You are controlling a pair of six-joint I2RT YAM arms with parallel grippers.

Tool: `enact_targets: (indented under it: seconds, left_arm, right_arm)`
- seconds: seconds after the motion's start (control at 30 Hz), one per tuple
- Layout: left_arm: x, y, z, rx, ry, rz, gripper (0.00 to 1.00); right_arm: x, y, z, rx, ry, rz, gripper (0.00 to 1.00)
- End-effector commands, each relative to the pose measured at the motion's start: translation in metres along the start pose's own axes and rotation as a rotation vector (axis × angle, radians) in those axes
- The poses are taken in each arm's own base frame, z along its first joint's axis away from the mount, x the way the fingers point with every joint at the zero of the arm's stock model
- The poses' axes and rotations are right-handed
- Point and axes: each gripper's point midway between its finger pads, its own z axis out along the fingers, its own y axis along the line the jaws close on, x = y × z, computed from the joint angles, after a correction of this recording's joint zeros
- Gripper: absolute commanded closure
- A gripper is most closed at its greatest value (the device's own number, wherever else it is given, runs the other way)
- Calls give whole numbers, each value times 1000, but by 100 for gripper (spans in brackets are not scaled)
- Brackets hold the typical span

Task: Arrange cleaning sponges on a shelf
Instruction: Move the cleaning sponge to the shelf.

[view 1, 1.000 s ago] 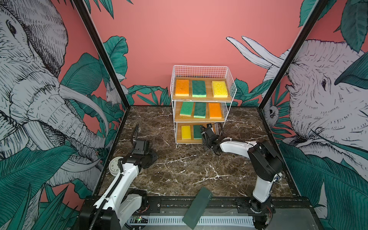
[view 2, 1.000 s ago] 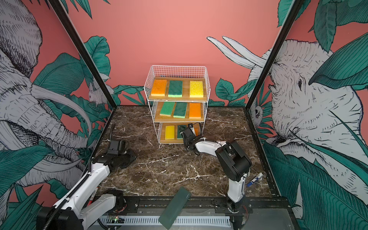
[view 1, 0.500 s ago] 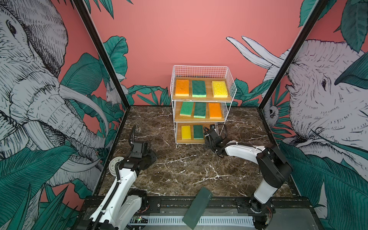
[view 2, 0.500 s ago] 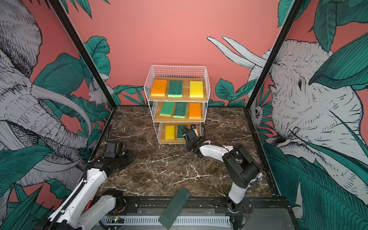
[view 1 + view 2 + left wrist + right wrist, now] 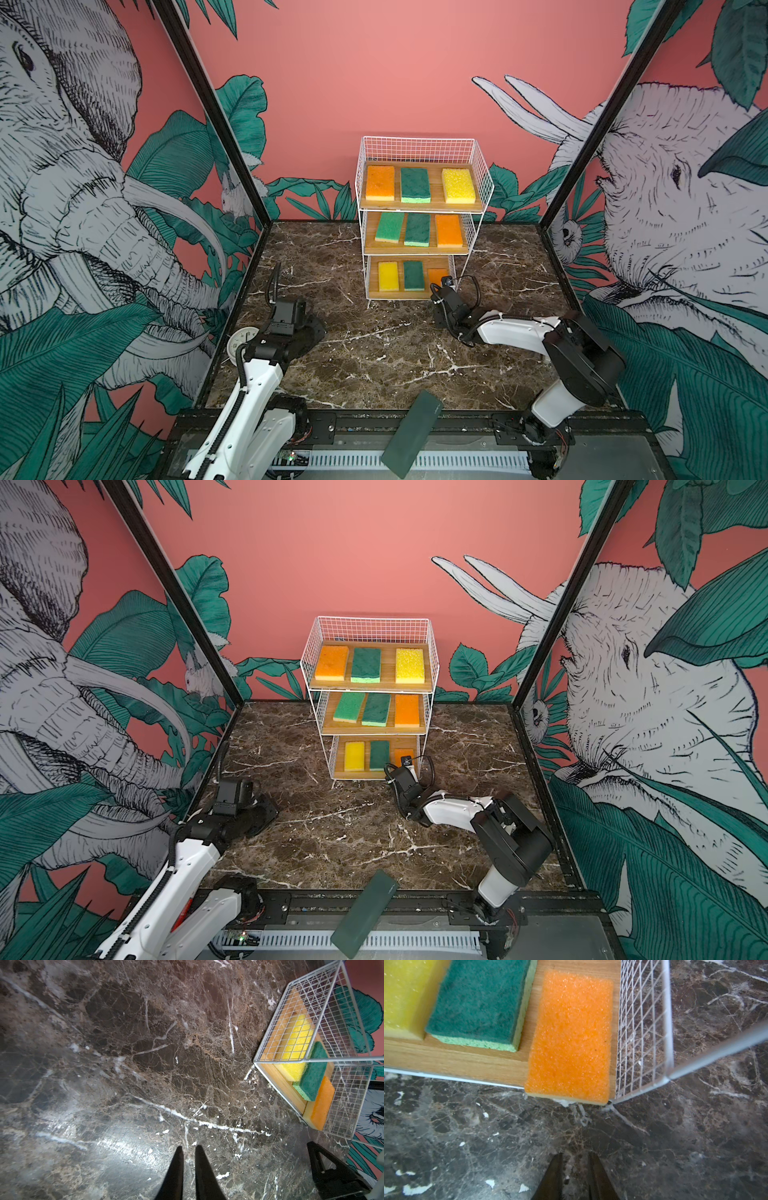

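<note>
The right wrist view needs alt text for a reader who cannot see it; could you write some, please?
An orange sponge lies on the shelf's lowest wooden board, beside a dark green sponge and a yellow sponge. The right gripper, fingers nearly together and empty, hangs over the marble tabletop.

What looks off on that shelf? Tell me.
The orange sponge on the bottom board of the shelf sits further forward than its neighbours, its front edge overhanging the board. On the middle board, the lighter green sponge lies slightly askew. Nothing looks spilled or damaged.
</note>
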Motion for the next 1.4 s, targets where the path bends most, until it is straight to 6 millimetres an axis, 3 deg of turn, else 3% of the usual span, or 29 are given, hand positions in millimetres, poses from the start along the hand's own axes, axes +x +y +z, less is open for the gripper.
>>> enact_targets:
  seconds: [0.0, 0.3, 0.57, 0.97, 1.37]
  left_arm:
    - [2, 10, -2, -41, 3, 5, 85]
    - [-2, 11, -7, -64, -12, 16, 85]
    - [-6, 10, -11, -65, -28, 13, 85]
    - [-7, 11, -14, -73, -35, 13, 85]
    - [-6, 14, -13, -86, -31, 13, 85]
  right_arm:
    - [-25, 11, 9, -55, -78, 38, 76]
    - [-41, 5, 26, -34, -92, 69, 74]
    - [-41, 0, 34, -26, -87, 88, 72]
    - [-60, 5, 40, -34, -120, 90, 70]
    - [-54, 8, 53, -35, -94, 90, 68]
